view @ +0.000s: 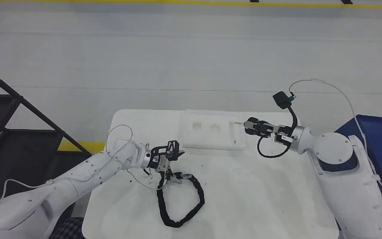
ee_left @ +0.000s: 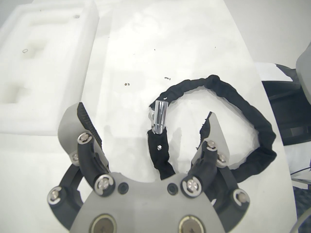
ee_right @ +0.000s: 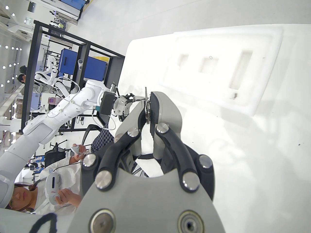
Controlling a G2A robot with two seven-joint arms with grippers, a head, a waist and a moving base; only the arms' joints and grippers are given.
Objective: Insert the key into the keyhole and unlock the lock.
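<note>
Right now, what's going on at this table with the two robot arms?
The robot is setting up to unlock a chain lock. Its right gripper is shut on the key, held near the white foam tray and well apart from the lock. The left gripper is open, with its fingers on either side of the chrome lock cylinder at the end of the black chain, which lies looped on the table. The key is not yet in the keyhole.

Robotics lab hall: black metal racks (ee_right: 30, 61), yellow floor tape (view: 89, 145), white worktable (view: 268, 197).
</note>
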